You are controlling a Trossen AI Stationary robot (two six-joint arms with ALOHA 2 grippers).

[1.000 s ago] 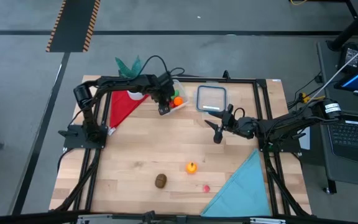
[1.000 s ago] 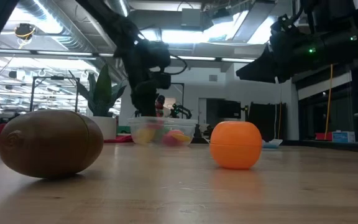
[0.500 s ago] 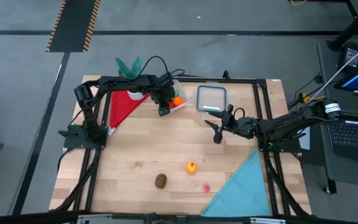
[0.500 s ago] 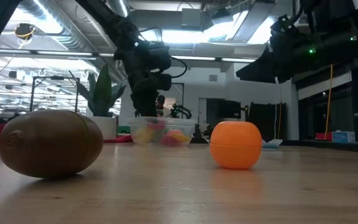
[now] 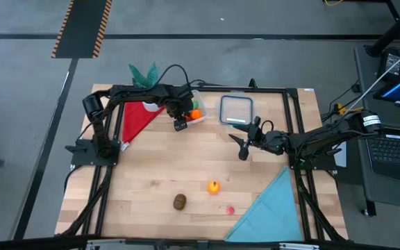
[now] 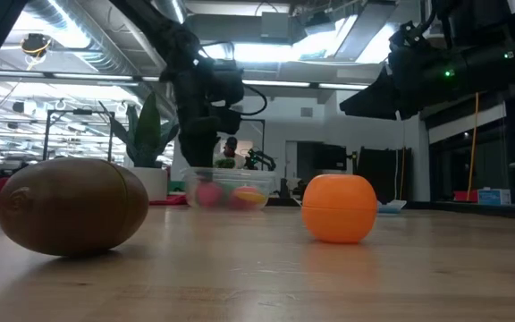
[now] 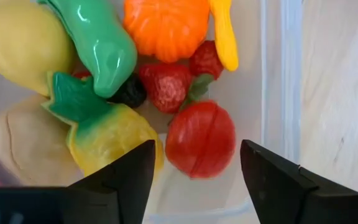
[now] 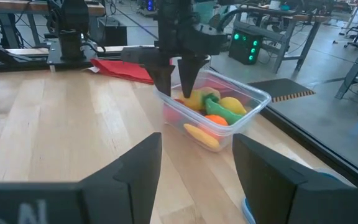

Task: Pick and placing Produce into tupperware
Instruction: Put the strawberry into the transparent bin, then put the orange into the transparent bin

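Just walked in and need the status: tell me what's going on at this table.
The left gripper hangs open over the tupperware, which already holds a red tomato and other toy produce. The right gripper waits open mid-table, holding nothing. A brown kiwi, an orange fruit and a pink piece still lie on the table.
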